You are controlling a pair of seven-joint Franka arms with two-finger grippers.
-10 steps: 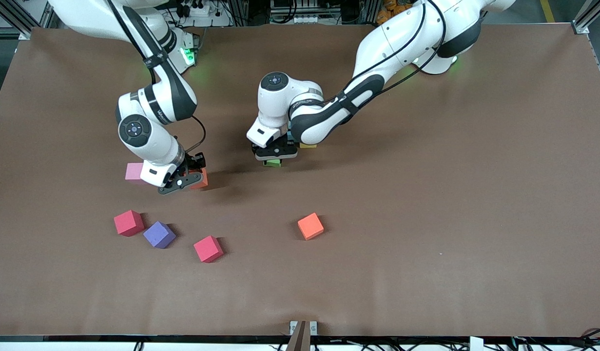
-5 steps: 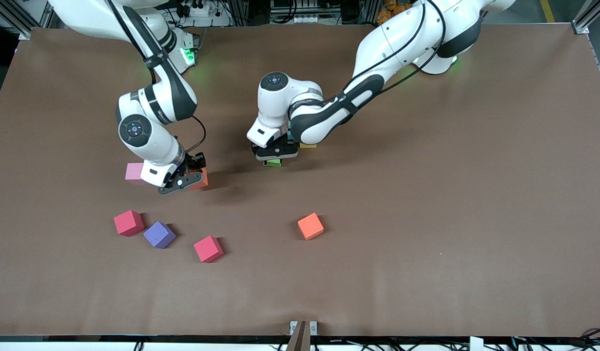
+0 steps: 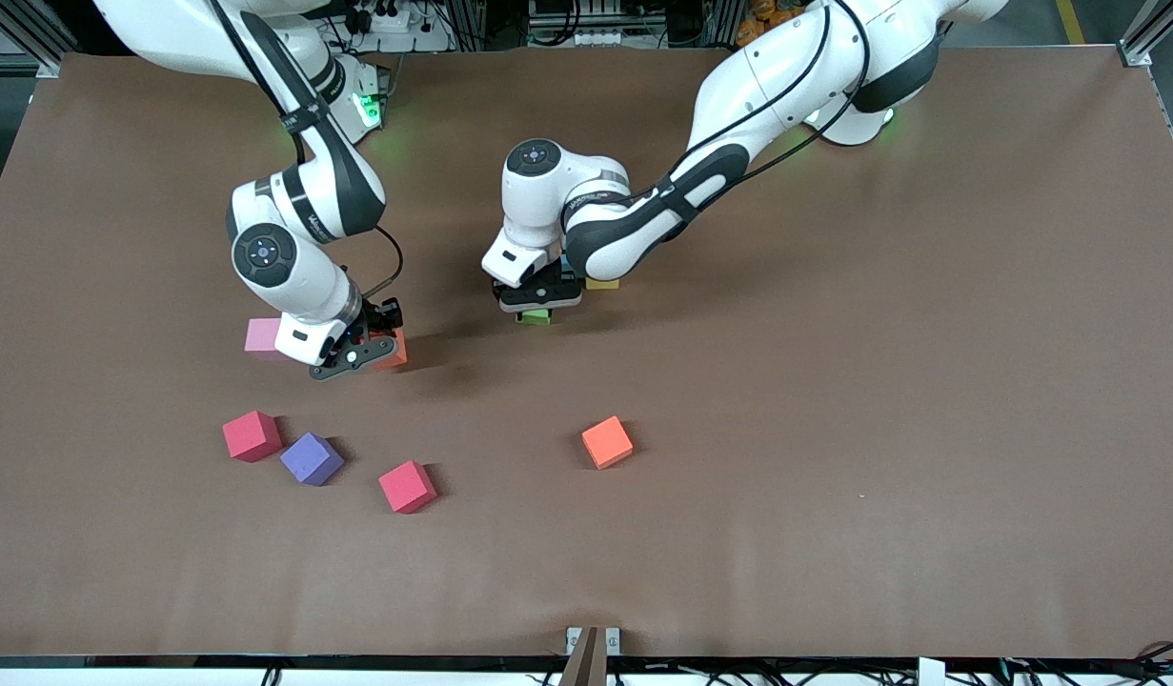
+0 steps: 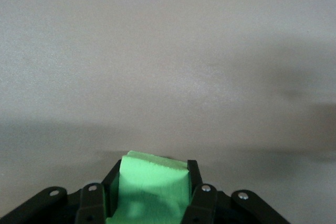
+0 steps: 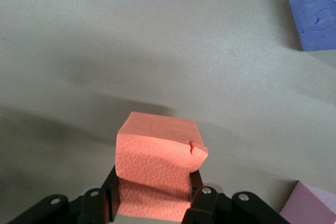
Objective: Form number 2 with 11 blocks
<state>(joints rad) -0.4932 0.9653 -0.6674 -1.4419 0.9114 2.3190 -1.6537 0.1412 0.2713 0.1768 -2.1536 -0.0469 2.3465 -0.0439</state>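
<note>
My left gripper (image 4: 152, 205) pinches the green cube (image 4: 152, 184), right gripper (image 5: 153, 203) the orange cube (image 5: 157, 158); its foam looks dented, probably soft and light, so I hold flat sides gently.

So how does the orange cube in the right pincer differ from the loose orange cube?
The orange cube is clamped in the right pincer, half hidden beside the pink cube; the loose orange cube lies free, fully visible, nearer the front camera. Both look the same colour and size.

Mostly hidden under the left gripper (image 3: 537, 307): green cube (image 3: 534, 318), yellow cube (image 3: 602, 283) beside it. Partly covered by the right gripper (image 3: 357, 351): orange cube (image 3: 394, 353), pink cube (image 3: 261, 335).
</note>
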